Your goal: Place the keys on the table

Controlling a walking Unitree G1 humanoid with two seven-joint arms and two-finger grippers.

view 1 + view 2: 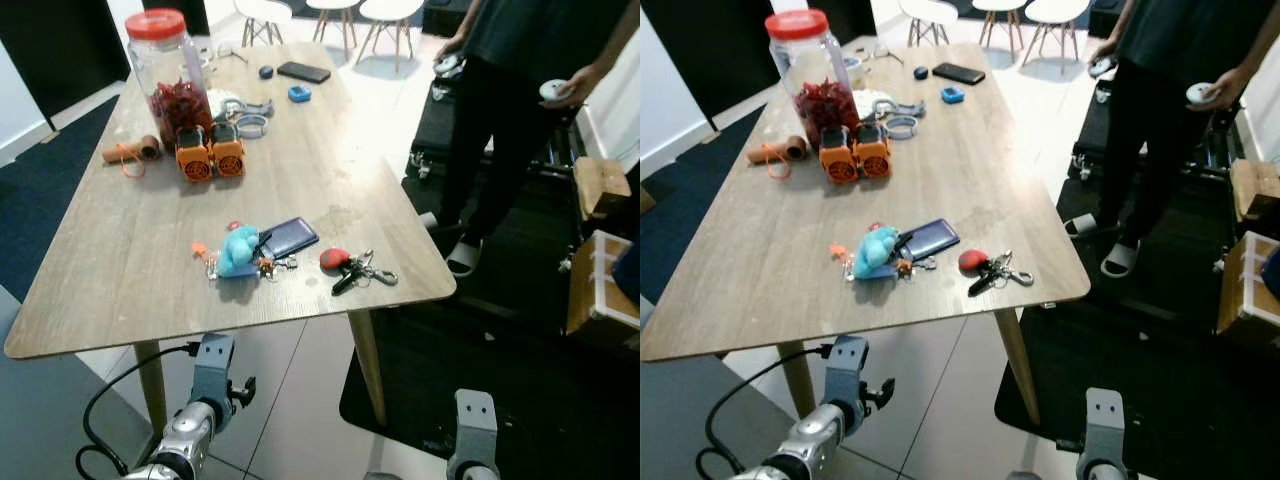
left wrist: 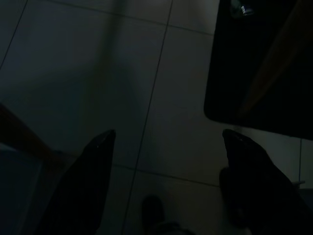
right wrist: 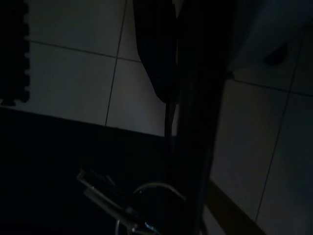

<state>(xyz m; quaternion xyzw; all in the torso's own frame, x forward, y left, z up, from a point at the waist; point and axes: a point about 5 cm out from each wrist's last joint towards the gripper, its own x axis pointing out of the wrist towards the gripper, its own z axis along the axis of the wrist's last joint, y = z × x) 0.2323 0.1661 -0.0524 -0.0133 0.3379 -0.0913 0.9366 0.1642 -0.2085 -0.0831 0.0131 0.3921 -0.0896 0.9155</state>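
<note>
Now my keys [image 1: 358, 268] lie on the table [image 1: 120, 270] near its edge | left tool [image 2: 166, 147] hangs low, fingers apart | right tool: cannot tell.

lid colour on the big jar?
Red. The lid tops the clear jar at the table's far left; clearest in the left eye view.

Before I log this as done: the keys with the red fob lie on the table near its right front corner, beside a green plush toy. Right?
One detail is off: the plush toy is blue, not green, as the left eye view shows. The keys with the red fob do lie on the table near its right front corner, beside it.
</note>
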